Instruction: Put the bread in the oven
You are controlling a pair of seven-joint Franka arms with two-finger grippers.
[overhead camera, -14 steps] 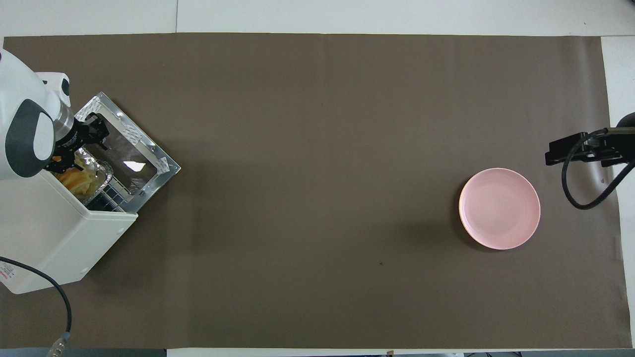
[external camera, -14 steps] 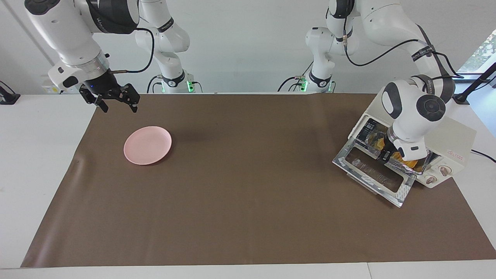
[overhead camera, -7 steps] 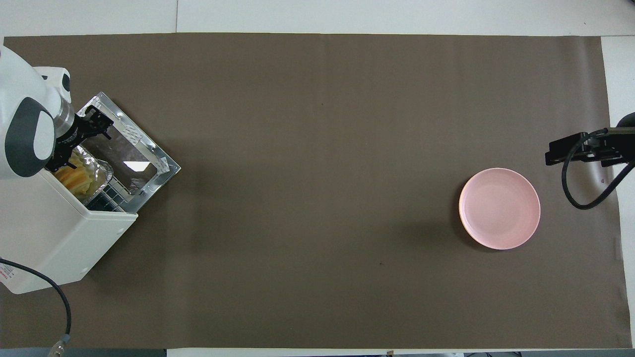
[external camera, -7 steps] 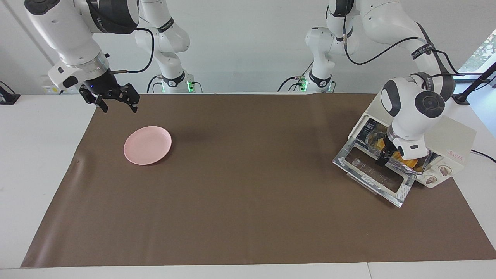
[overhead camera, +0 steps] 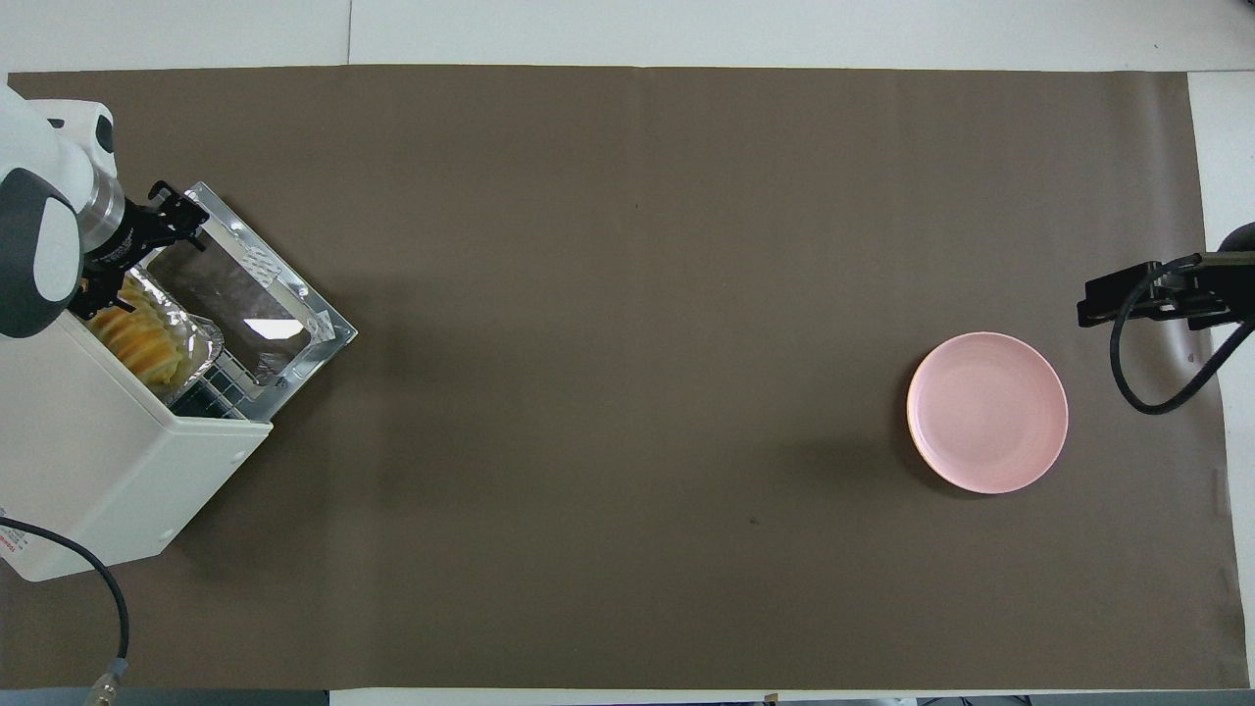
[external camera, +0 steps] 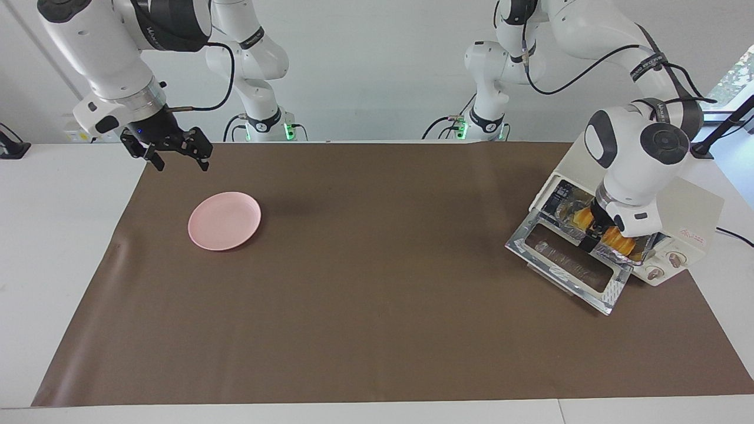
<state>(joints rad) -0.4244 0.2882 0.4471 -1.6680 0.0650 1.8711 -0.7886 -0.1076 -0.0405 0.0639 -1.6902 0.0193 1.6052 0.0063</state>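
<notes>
lying in its foil tray (external camera: 612, 250) on the rack just inside the oven (external camera: 677, 227), whose door (external camera: 568, 265) is down, the bread (external camera: 615, 238) looks delivered, so the left gripper (external camera: 596, 234) hangs over the tray's edge with fingers apart, gripping nothing, while the right gripper (external camera: 175, 158) waits open above the worktop (external camera: 377, 306) near the plate (external camera: 224, 220).

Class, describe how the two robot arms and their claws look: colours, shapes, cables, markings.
Both arms are glossy white with rounded segments, dark grey joint caps and black bands. Black cables loop along them. Each wrist ends in a silver ring and a black two-finger claw: left claw, right claw. Green lights glow at both bases.
</notes>
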